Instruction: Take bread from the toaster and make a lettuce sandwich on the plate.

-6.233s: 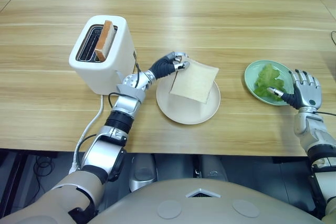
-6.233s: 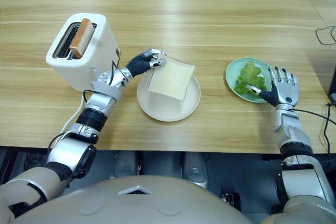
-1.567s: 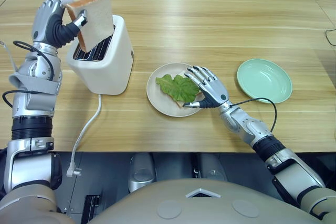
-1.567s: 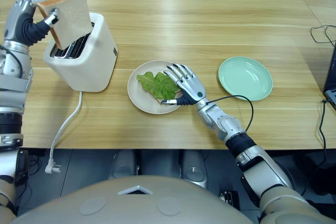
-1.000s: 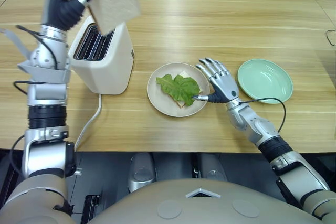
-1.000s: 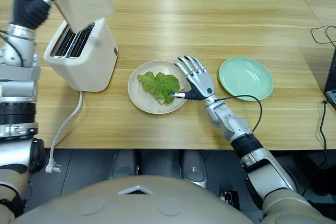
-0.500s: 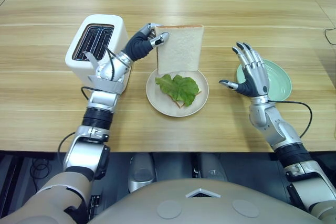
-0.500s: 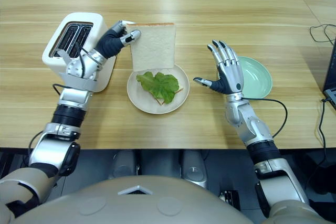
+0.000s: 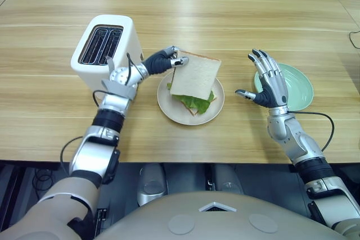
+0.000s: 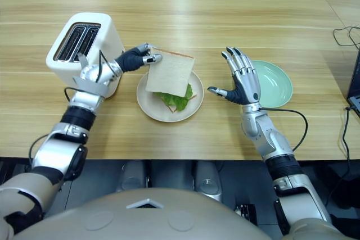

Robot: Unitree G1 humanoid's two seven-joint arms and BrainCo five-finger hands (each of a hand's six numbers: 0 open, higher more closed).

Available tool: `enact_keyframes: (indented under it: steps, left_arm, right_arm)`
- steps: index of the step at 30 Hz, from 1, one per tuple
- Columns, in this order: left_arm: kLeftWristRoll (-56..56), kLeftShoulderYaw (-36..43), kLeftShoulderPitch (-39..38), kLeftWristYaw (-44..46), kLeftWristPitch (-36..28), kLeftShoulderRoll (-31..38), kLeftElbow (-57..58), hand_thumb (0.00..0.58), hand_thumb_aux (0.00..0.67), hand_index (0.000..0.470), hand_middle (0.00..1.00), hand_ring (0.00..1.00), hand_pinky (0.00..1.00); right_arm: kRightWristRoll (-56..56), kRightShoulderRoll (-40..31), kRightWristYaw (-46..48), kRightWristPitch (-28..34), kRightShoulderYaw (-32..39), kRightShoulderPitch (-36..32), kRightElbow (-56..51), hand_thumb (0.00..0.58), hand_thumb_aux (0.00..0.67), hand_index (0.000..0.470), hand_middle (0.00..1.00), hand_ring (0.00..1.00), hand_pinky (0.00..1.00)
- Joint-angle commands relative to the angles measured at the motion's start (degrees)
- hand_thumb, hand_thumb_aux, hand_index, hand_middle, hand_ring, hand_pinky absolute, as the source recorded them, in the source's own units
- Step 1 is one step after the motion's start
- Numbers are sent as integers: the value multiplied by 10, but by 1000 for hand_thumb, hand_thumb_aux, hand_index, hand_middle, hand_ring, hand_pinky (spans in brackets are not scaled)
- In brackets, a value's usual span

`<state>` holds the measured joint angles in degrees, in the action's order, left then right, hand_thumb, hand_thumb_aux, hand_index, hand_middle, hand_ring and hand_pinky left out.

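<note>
White bread (image 9: 194,75) in left hand (image 9: 164,62); lettuce (image 9: 195,103) beneath it.

left hand (image 9: 166,60) apparently pinched; right hand (image 9: 271,89) upright, fingers (image 9: 269,67) splayed

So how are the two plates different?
The tan plate is in the middle; the green plate sits further right, behind the right hand. Only the tan plate carries food, not the green one: lettuce, with the left hand holding a bread slice over it. Both are round.
</note>
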<state>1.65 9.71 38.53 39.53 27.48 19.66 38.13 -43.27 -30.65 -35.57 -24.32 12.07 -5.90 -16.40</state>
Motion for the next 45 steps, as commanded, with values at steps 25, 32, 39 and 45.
enact_keyframes:
  steps: [25,32,39,45]
  left_arm:
    - [155,103,181,59,51,-64,323,580,670,460,1000,1000,1000]
    - [130,73,187,120,50,-56,328,580,670,460,1000,1000,1000]
    - [141,68,202,113,35,-54,340,580,670,460,1000,1000,1000]
    - [166,77,210,64,11,-63,358,580,670,460,1000,1000,1000]
  right_arm:
    - [17,14,66,-91,-14,55,114,0,0,0,0,0,0]
    - [7,27,89,-94,-6,67,132,0,0,0,0,0,0]
    - [-25,33,141,-97,44,65,113,0,0,0,0,0,0]
    - [-60,33,178,-88,93,60,71,0,0,0,0,0,0]
